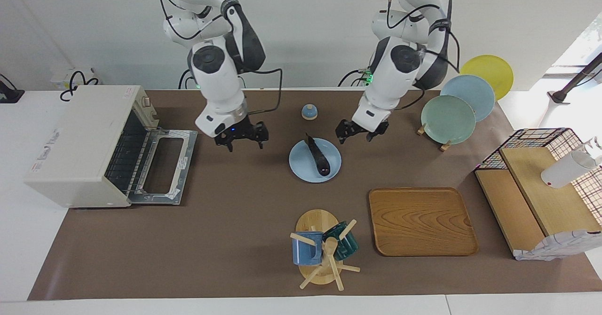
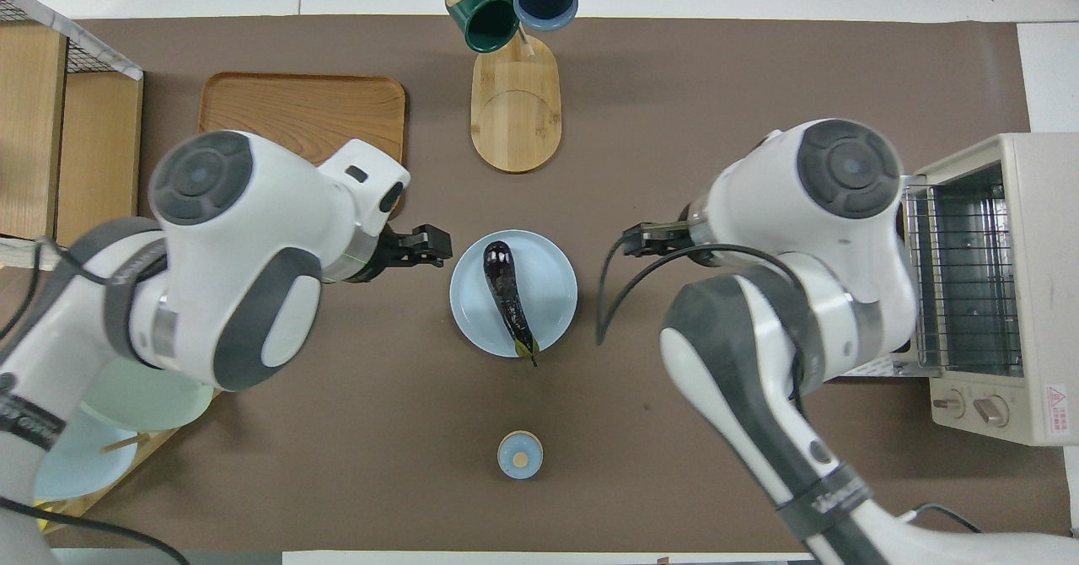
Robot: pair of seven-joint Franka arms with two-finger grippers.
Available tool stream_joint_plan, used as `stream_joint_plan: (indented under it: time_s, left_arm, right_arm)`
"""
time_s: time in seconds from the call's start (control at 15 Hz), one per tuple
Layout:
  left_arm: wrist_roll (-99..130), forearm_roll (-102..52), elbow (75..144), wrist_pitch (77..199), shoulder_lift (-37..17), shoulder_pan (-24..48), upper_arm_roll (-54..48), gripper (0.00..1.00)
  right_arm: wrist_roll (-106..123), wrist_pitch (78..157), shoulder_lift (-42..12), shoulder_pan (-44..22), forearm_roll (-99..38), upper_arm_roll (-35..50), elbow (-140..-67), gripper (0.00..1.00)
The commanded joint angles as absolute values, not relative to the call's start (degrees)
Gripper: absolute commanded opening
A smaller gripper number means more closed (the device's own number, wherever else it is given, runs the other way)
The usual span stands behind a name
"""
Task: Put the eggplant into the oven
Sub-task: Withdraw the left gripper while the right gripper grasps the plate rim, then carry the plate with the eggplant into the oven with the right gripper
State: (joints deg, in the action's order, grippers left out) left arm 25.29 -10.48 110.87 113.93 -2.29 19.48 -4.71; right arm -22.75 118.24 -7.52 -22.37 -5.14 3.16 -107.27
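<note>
two glossy white arms with dark grey joint caps and bands, loose black cables, black two-finger grippers, green lights.

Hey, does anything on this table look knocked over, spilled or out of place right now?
Nothing looks spilled or damaged. The eggplant lies on the blue plate, its stem tip just over the rim. The oven door hangs open, as the job needs. One mug and a green one sit tilted on the wooden rack.
</note>
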Motion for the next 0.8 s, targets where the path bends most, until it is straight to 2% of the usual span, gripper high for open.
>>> stream_joint_plan:
  time_s: [0.0, 0.27, 0.53, 0.67, 0.73]
  left_arm:
    - [17.08, -11.34, 111.10, 107.86, 3.59, 11.45, -5.10, 1.00]
    - [5.91, -8.28, 104.51, 96.87, 4.48, 2.04, -5.10, 1.00]
    - [1.41, -5.81, 104.94, 93.17, 6.94, -0.18, -5.10, 1.00]
    - [1.41, -5.27, 104.94, 92.55, 7.29, -0.18, -5.10, 1.00]
    - [1.41, -5.19, 104.94, 92.29, 7.38, -0.18, -5.10, 1.00]
  right_arm:
    - [-35.03, 120.40, -14.39, -31.61, -1.77, 3.08, -99.86, 1.00]
    - [-50.86, 121.19, -28.80, -43.57, 7.80, 3.08, -86.07, 1.00]
    - [-50.98, 129.10, -29.97, -43.95, 10.64, 3.25, -90.69, 0.99]
    - [-50.98, 133.83, -29.10, -44.03, 10.63, 3.25, -95.16, 0.75]
    - [-50.98, 136.21, -28.74, -44.03, 10.63, 3.25, -96.93, 0.69]
